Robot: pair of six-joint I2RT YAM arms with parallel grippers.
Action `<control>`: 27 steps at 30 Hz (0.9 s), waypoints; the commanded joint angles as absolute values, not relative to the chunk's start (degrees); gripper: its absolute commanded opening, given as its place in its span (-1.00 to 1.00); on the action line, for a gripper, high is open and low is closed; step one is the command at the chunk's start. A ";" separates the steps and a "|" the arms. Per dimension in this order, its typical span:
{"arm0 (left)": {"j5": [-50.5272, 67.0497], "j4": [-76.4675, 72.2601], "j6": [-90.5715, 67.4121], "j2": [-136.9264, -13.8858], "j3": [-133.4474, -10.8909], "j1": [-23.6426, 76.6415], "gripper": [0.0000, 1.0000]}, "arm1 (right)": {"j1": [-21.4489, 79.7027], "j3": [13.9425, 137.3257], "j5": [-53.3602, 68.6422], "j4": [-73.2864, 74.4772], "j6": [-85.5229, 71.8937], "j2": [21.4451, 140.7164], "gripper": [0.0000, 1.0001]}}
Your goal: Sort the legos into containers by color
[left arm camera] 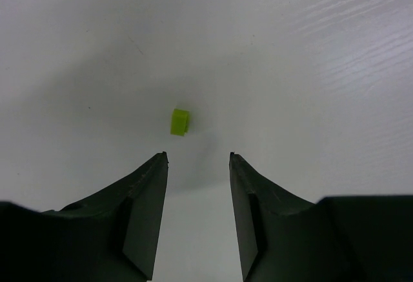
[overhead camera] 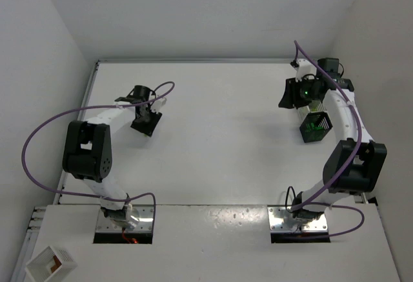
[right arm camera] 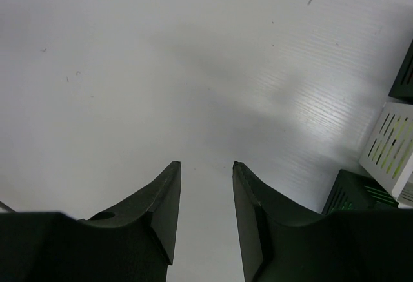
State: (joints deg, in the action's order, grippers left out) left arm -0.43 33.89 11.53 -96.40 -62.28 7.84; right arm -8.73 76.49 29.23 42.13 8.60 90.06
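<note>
smooth plastic lego [left arm camera: 180,121], matt black fingers [left arm camera: 145,198]

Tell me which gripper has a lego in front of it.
The left gripper: a lime lego lies on the table just beyond its open fingertips, untouched. The right gripper shows no lego ahead of it.

The containers [right arm camera: 356,198] are cut off at the right wrist view's edge, contents unclear.
</note>
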 commanded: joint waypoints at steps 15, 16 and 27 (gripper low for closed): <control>-0.44 30.41 14.59 -103.36 -65.65 5.02 -0.03 | -7.65 75.23 30.23 39.55 7.65 87.28 -0.23; 0.08 29.89 14.59 -103.97 -65.65 5.01 -0.06 | -7.65 75.23 30.23 39.55 7.65 87.28 -0.23; 2.20 29.88 15.64 -106.26 -66.18 3.34 -0.31 | -7.65 75.23 30.23 39.55 7.65 87.28 -0.23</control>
